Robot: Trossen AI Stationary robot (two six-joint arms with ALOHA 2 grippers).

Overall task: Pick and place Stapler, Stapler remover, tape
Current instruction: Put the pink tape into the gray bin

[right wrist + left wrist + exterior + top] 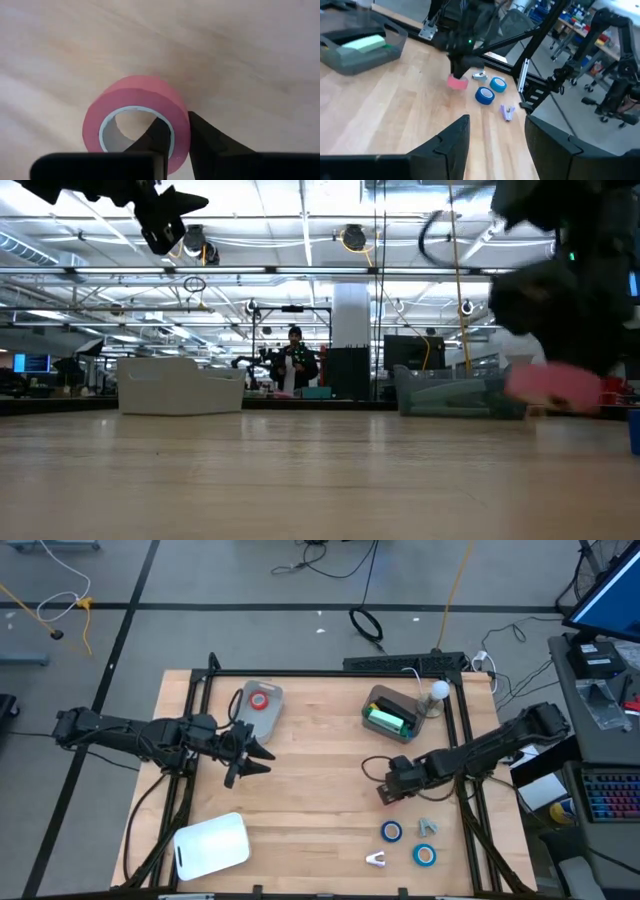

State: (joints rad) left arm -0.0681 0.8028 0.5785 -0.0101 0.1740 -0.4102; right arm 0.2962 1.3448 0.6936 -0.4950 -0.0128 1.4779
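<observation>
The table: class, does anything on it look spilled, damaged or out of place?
Nothing stands out. One red tape roll lies in the grey bin, a green object in the other bin. Two blue tape rolls lie flat on the table. The right hand pinches another red roll's wall.

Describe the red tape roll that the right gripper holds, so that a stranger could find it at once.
On the wooden table, follow the right arm inward from the right edge to the right gripper. Its fingers pinch the wall of a small red tape roll with a white centre. The two blue tape rolls lie loose nearer the front edge; another red roll sits in a grey bin.
</observation>
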